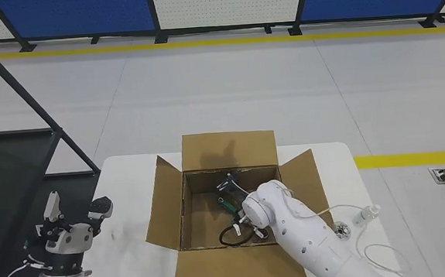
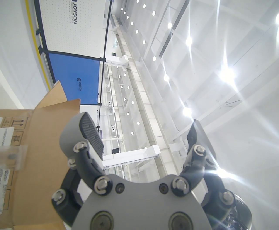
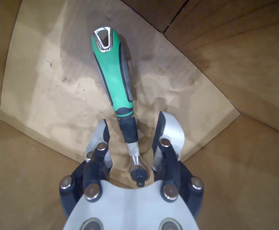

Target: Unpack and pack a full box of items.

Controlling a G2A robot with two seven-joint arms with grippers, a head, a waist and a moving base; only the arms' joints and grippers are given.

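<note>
I see an open cardboard box [image 1: 228, 148] sitting on a white table [image 1: 125, 184], all four flaps folded outward. My right arm reaches down into the box from the near side.

In the right wrist view, the right gripper [image 3: 133, 122] is low inside the box, close to the brown cardboard floor. Its two fingers [image 3: 172, 130] are spread apart and straddle a ratchet wrench [image 3: 113, 74]. The wrench lies flat on the box floor. Its green and grey handle points away from the gripper, and its chrome ratchet head sits back near the gripper's palm. The black neck of the wrench runs between the fingers, with a gap of bare cardboard on each side, so nothing is pinched.

My left arm is at the near left corner of the table, well apart from the box. The left gripper [image 1: 77, 207] points upward. In the left wrist view its fingers [image 2: 91, 130] are spread wide with nothing between them, ceiling lights beyond them and a box flap just to one side.
</note>
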